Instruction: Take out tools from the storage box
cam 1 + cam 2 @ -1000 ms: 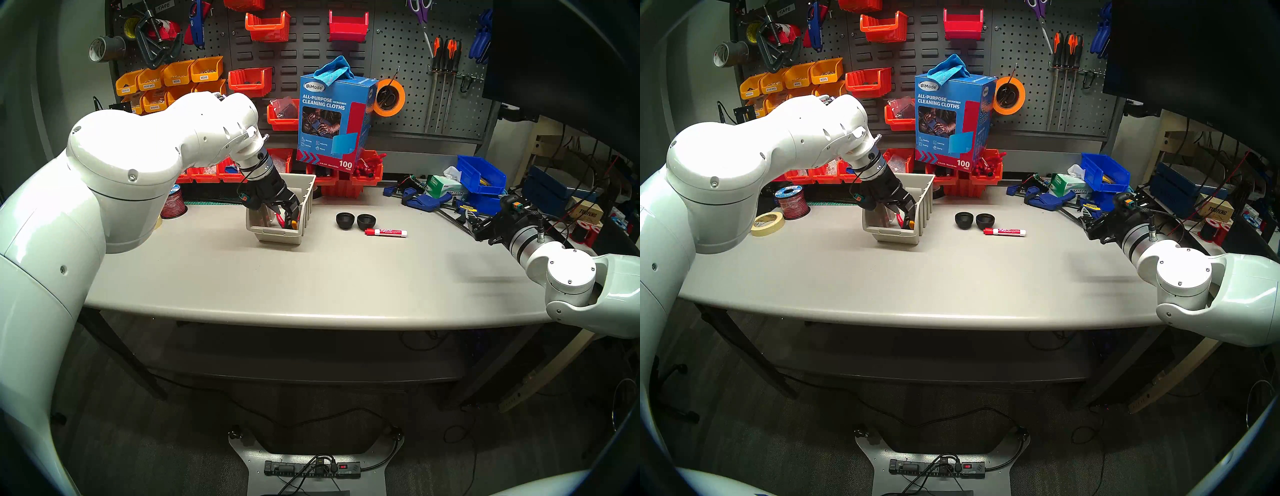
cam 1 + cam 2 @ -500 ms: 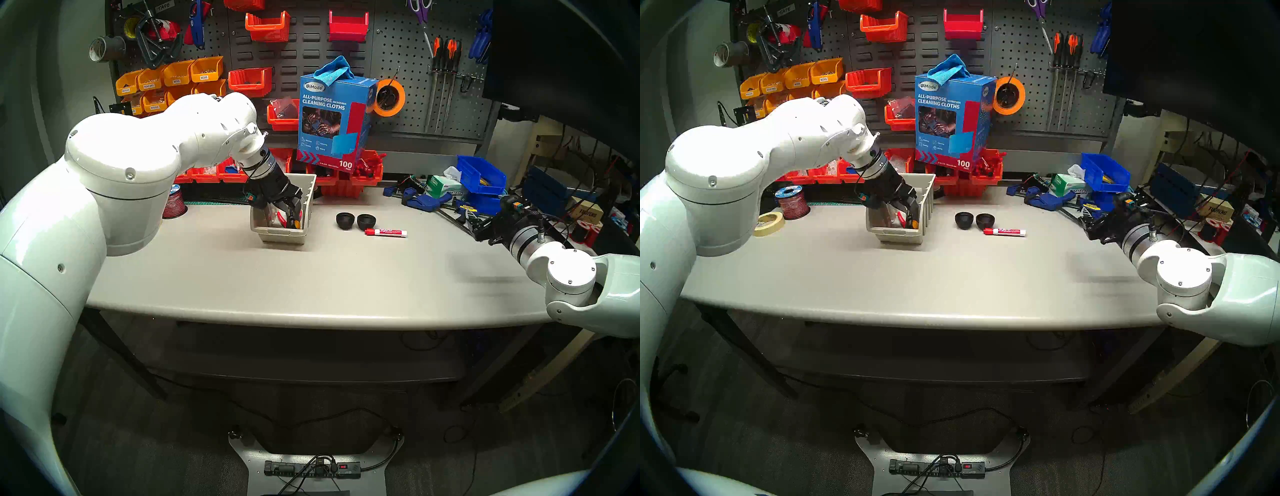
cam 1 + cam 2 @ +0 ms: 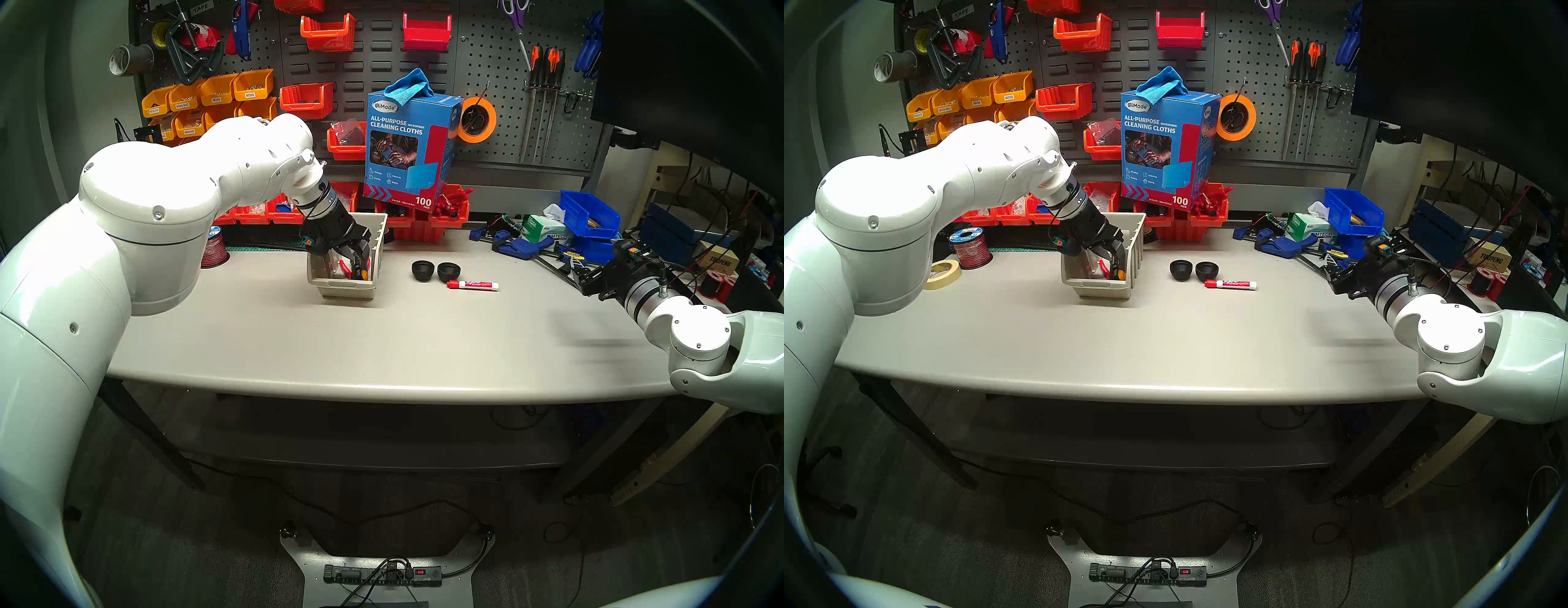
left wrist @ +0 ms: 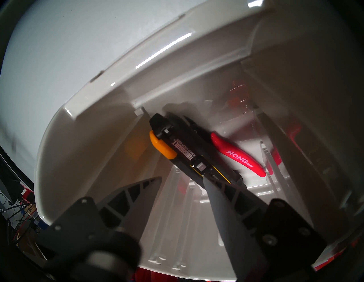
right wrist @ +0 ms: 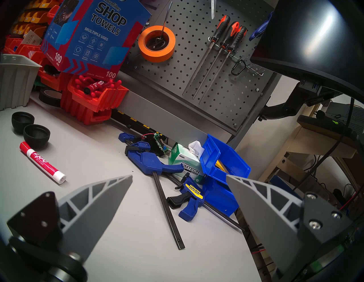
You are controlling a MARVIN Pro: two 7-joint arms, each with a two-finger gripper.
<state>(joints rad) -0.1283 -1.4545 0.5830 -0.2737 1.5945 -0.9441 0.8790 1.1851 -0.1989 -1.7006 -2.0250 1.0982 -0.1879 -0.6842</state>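
Note:
The beige storage box point(image 3: 348, 291) point(image 3: 1100, 291) stands left of the table's centre. My left gripper point(image 3: 348, 242) point(image 4: 183, 179) reaches down inside it, jaws partly closed with a gap still between them. In the left wrist view a long black tool with yellow marks point(image 4: 185, 147) lies on the box floor with its near end at my right fingertip. A red-handled tool point(image 4: 238, 157) lies beside it. Two black cups point(image 3: 423, 270) point(image 3: 449, 270) and a red-capped marker point(image 3: 473, 285) sit on the table right of the box. My right gripper point(image 3: 587, 282) point(image 5: 178, 176) hovers open and empty at the table's right.
Blue bar clamps point(image 3: 517, 246) point(image 5: 153, 161), stacked blue bins point(image 3: 589, 214) and a tissue box point(image 5: 185, 163) crowd the back right. Red bins point(image 3: 449, 208) and a blue cleaning-cloth box point(image 3: 409, 148) line the back. A tape roll point(image 3: 942, 274) and a wire spool point(image 3: 968, 246) sit at the left.
My left gripper has barely moved inside the box, but its jaws have narrowed. The box has shifted and turned slightly to the right. The right arm has not moved.

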